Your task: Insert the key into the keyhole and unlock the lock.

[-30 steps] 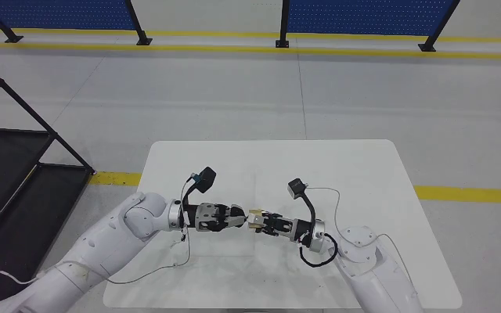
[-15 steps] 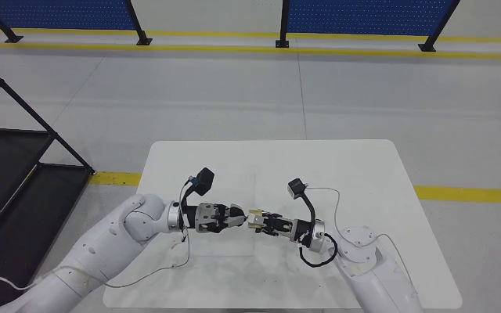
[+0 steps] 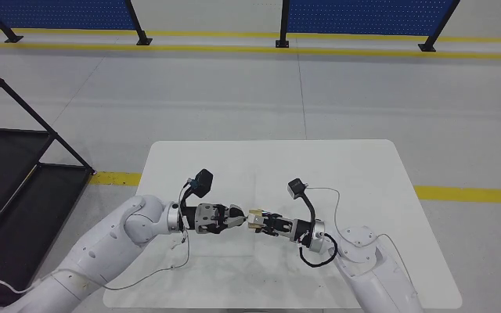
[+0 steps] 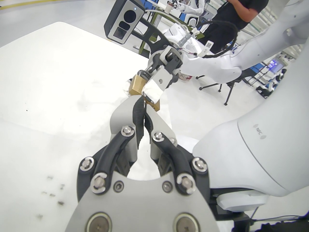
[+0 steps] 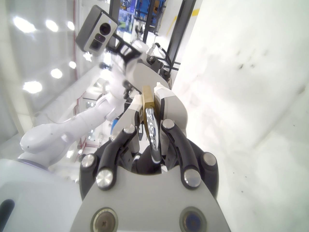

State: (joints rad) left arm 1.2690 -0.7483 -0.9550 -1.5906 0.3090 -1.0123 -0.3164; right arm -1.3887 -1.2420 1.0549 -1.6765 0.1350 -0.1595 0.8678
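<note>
Left claw (image 4: 142,107) pressed tight at lock (image 4: 135,86), barely shifted this last second; right claw (image 5: 148,98) clamps lock body. Key hidden, guessing now turning.

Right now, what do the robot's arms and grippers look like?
The left arm and right arm have smooth white rounded shells. The left gripper and right gripper have pale grey fingers, black linkages and silver screws. Each wrist carries a black camera, with cables trailing.

Left gripper (image 3: 239,216), right gripper (image 3: 261,223), lock (image 3: 253,218) between.
</note>
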